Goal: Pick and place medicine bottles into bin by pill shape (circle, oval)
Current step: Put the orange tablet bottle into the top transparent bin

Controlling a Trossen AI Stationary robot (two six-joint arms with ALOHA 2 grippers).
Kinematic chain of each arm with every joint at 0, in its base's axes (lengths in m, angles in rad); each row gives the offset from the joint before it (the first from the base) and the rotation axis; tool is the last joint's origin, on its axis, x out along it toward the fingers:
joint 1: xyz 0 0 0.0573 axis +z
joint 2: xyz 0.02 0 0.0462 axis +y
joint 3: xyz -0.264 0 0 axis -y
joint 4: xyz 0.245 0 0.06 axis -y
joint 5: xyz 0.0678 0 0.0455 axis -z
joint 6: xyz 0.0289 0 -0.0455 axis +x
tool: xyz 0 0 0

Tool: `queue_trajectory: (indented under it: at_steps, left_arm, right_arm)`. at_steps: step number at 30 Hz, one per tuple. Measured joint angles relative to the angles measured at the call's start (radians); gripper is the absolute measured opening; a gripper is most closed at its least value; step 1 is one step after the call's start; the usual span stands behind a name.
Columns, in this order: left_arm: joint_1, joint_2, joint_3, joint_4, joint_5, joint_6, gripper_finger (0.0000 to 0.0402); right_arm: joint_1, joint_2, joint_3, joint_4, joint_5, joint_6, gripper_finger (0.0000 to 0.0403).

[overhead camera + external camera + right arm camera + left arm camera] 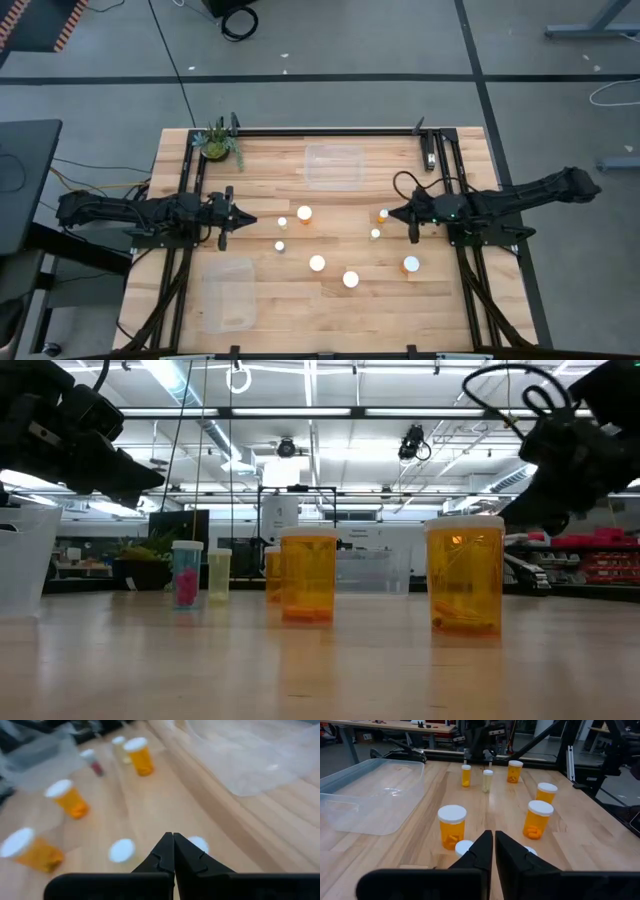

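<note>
Several small orange bottles with white caps stand upright on the wooden table (330, 310) between my two arms, among them wide-capped ones (304, 213) (317, 263) (350, 279) (411, 264) and narrow ones (282, 222) (376, 234). My left gripper (247, 219) is shut and empty, hovering left of the group; in its wrist view (493, 840) two white caps (464, 847) lie just below its fingertips. My right gripper (390, 213) is shut and empty, beside a narrow bottle (383, 214); its wrist view (173, 839) shows two caps (122, 850) below it.
One clear plastic bin (333, 165) sits at the far middle of the table and another (227, 293) at the near left. A small green potted plant (216, 143) stands at the far left corner. Black frame rails (186, 200) run along both sides.
</note>
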Motion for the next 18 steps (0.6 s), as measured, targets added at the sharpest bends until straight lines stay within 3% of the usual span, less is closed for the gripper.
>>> queue_trajectory:
  at_steps: [9, 18]
  left_arm:
    - [0.000, 0.000, 0.000, 0.000, 0.000, 0.000, 0.0036]
    - [0.000, 0.000, 0.000, 0.000, 0.000, 0.000, 0.0026]
  right_arm:
    - [-0.088, 0.202, 0.171, -0.190, 0.007, 0.012, 0.0016]
    - [-0.141, 0.392, 0.377, -0.392, 0.017, 0.006, 0.0140]
